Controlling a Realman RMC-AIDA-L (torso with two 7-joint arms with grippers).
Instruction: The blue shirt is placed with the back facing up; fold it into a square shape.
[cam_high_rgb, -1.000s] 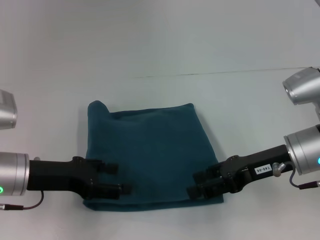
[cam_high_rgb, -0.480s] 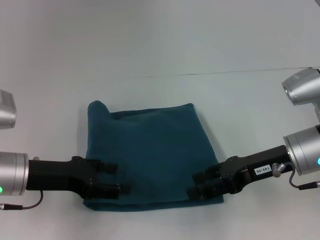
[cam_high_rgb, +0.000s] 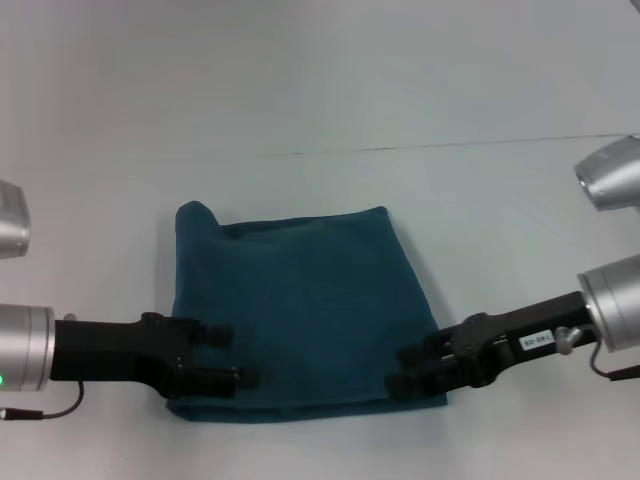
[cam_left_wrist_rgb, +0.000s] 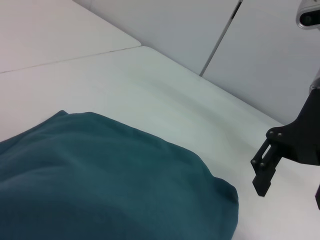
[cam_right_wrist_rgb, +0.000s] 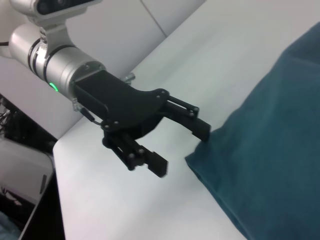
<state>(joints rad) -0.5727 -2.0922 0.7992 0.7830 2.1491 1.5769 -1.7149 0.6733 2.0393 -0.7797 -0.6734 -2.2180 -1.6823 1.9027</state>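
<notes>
Left jaws: my left gripper (cam_high_rgb: 232, 358) has its two fingers spread apart, released, clamping nothing; the right wrist view shows an open gap between them.
Left gripper position: it reaches in from my left, over the near-left corner of the blue shirt (cam_high_rgb: 300, 310), with its fingertips above the cloth close to that edge.
Right jaws: my right gripper (cam_high_rgb: 404, 370) also has its fingers parted, one above the other in the head view, with no fabric pinched between them.
Right gripper position: it sits at the shirt's near-right corner, fingertips over the edge of the cloth; whether they touch it I cannot tell.
Blue shirt: it lies flat on the white table (cam_high_rgb: 320, 90) between my two arms, folded into a compact, roughly square block, wider at the near edge than at the far one.
Shirt detail: a small rounded bump of fabric stands out at the far-left corner.
Table seam: a thin dark line (cam_high_rgb: 450, 145) crosses the table just beyond the shirt.
</notes>
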